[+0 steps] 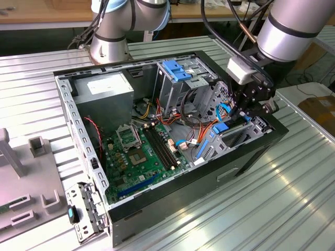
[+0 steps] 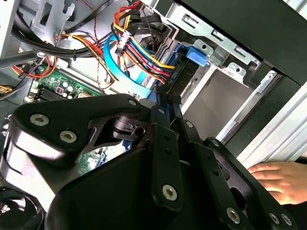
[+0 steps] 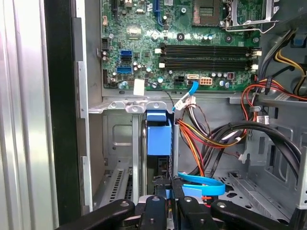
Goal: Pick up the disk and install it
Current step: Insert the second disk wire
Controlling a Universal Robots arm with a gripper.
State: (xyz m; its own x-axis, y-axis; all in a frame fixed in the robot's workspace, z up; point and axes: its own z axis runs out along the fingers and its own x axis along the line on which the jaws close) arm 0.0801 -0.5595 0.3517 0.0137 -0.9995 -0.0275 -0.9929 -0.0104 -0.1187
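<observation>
Disk (image 3: 159,139) stands on edge in the drive bay at the open computer case's (image 1: 251,157) front corner, toward the exterior view's right. Hand (image 3: 165,191) is clenched on the disk's dark rear edge. Judged rigid, moderately heavy, shock-sensitive; best held by its narrow sides, clear of connectors. Appearance: dark slab, bright blue carrier and tab.

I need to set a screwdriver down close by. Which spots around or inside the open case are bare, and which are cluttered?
Bare: the ribbed table along the computer case, toward the exterior view's right. Crowded: the corner where the gripper sits at the disk, amid orange and red wires and a blue cable. The motherboard is packed with parts.
</observation>
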